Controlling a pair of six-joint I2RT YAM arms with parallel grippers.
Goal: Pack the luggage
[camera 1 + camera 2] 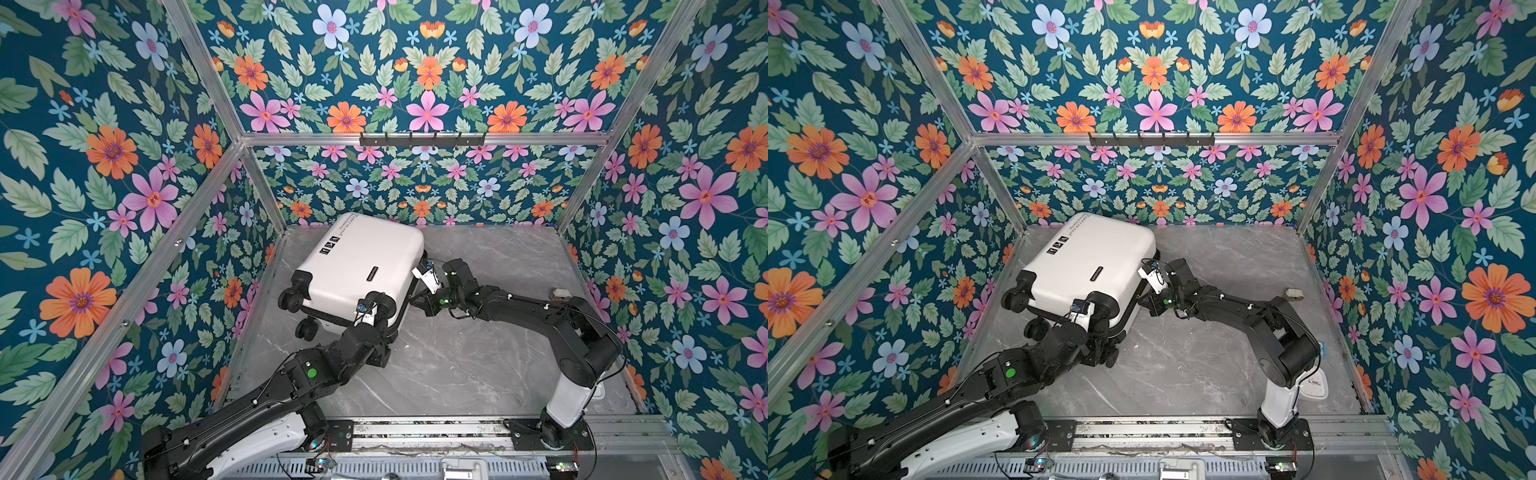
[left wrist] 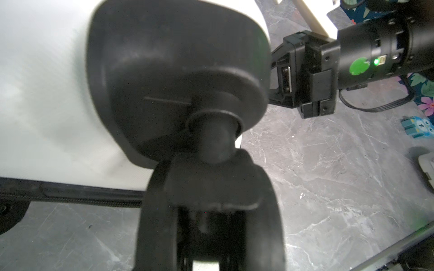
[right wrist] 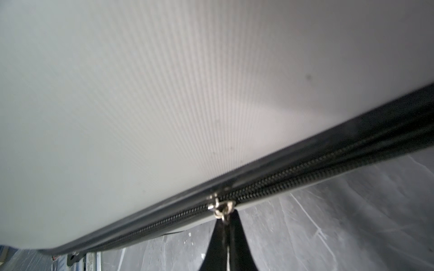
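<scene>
The luggage [image 1: 357, 266] lies lid down, back left on the surface [image 1: 478, 353]. The left tool [image 1: 380, 311] clamps a corner wheel [image 2: 211, 187], bracing the case, I'd say, while the right tool [image 3: 225, 220] pinches closed on the zipper pull [image 3: 220, 208] to run the zip. Black print [image 1: 347, 226], icons [image 1: 332, 245] and a badge [image 1: 371, 274] mark the shell, all too small to read.

Far side: a black hook rail [image 1: 422, 139] is hanging on the floral wall [image 1: 428, 62]. Far right: a small beige object [image 1: 561, 294] is lying on the grey marble tabletop [image 1: 457, 365]. Near right: a white flat item [image 1: 1315, 384] is sitting.
</scene>
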